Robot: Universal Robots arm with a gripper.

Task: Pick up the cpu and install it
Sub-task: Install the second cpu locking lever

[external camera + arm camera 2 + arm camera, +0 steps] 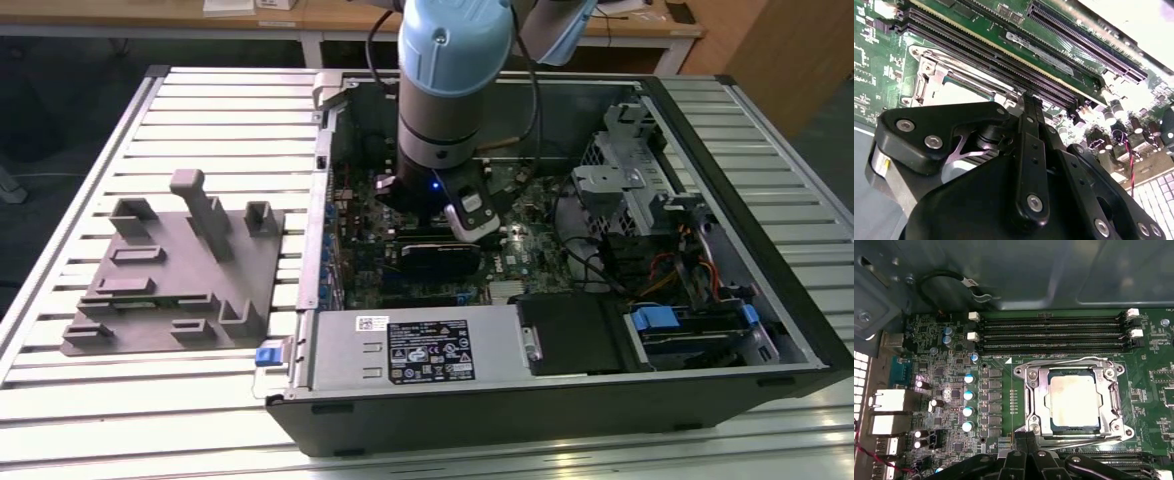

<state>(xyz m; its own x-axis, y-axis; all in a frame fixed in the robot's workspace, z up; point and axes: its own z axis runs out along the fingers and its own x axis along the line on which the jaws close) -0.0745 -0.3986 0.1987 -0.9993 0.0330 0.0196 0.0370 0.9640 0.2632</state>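
Inside open computer case (787,330), cpu (1074,399) sits in socket frame (1029,390); gripper (1026,437) fingers pressed together, empty, tips partly cut off; slatted table (200,120) underneath.

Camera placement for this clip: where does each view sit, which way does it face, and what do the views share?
Exterior view: off the arm, above, looking down on the open computer case, the grey fixture and the arm.
First wrist view: on the arm, facing the motherboard; the cpu lies in its socket frame; the gripper shows at the edge.
Second wrist view: on the arm, low and oblique along the memory slots, behind the gripper.
Shared: both wrist views show socket frame and slots.
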